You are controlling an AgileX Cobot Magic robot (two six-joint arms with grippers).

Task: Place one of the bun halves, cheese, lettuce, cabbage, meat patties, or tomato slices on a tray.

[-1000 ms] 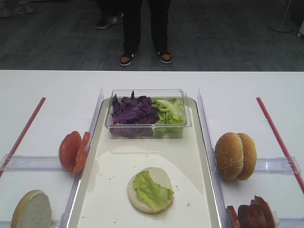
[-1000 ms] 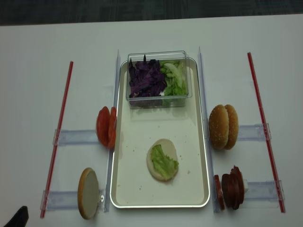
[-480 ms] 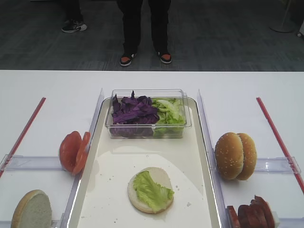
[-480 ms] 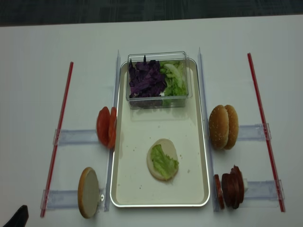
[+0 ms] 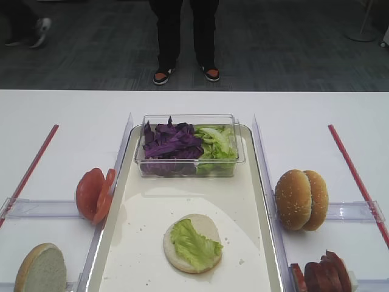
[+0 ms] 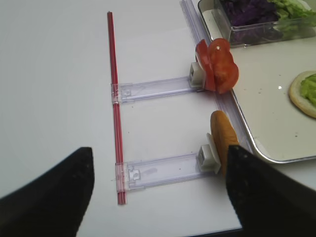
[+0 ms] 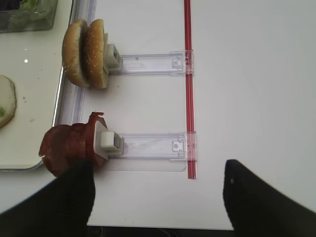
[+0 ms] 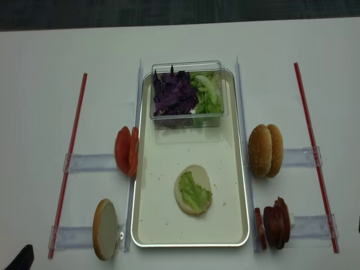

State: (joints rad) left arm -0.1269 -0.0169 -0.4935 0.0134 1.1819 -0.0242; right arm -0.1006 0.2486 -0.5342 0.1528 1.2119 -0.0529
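Observation:
The cream tray [image 5: 152,207] [image 8: 163,152] runs down the middle of the table. On it lies a bun half [image 5: 208,226] with a lettuce leaf [image 5: 194,244] on top. Tomato slices [image 5: 94,193] [image 6: 217,66] and another bun half [image 5: 41,269] [image 6: 224,138] stand left of the tray. More bun halves [image 5: 301,199] [image 7: 86,52] and the meat patties [image 5: 322,277] [image 7: 66,148] stand right of it. Purple cabbage [image 5: 170,143] fills part of a tub. No cheese is in view. My left gripper [image 6: 158,195] and right gripper [image 7: 158,200] hang open and empty over the table's near edge.
A clear plastic tub [image 5: 189,171] sits at the tray's far end, with green leaves [image 5: 216,143] beside the cabbage. Clear holder rails [image 7: 148,61] [image 6: 153,89] and red strips [image 5: 352,170] [image 5: 30,167] flank the tray. A person's legs [image 5: 185,36] stand beyond the table.
Nothing on the table has moved and my left gripper is still, but my right gripper has moved down and sideways. A passer-by's feet in the background have shifted left.

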